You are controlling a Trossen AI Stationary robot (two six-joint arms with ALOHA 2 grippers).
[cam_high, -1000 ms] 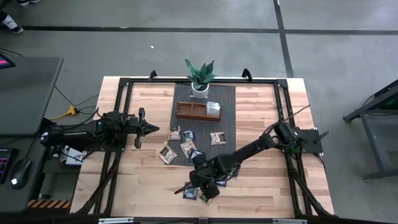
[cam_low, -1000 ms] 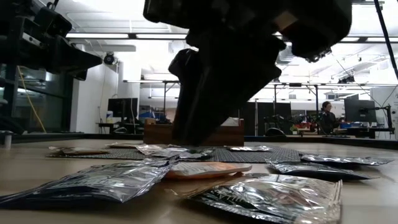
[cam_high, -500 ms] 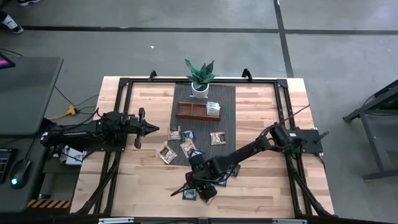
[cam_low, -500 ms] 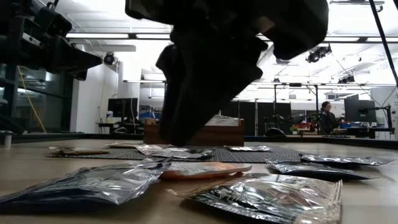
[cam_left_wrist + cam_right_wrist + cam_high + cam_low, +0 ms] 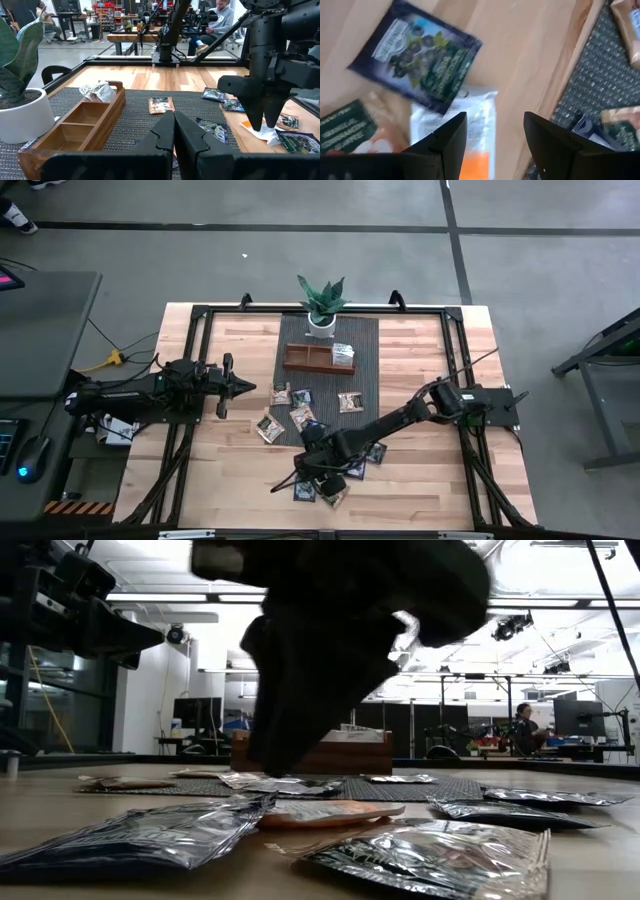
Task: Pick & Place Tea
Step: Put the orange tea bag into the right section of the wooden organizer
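Tea sachets lie flat and scattered on the wooden table and the dark mat (image 5: 360, 380). My right gripper (image 5: 495, 142) stands open, pointing steeply down over a white-and-orange sachet (image 5: 475, 120) near the table's front. A dark blue sachet (image 5: 417, 65) and a dark green one (image 5: 345, 127) lie beside it. In the left wrist view the right gripper (image 5: 262, 120) hangs just above that sachet (image 5: 260, 134). The wooden tray (image 5: 305, 360) holds sachets (image 5: 343, 355) in its right compartment. My left gripper (image 5: 247, 387) waits shut at the table's left, held level above the table.
A potted plant (image 5: 322, 305) stands behind the tray at the far edge. More sachets (image 5: 300, 417) lie on the mat between tray and right gripper, others (image 5: 150, 835) near the front edge. A black frame (image 5: 190, 380) runs along the table's sides.
My right gripper has drifted a little toward the table's left edge over the front sachets and tipped slightly, staying open. No sachet has moved.
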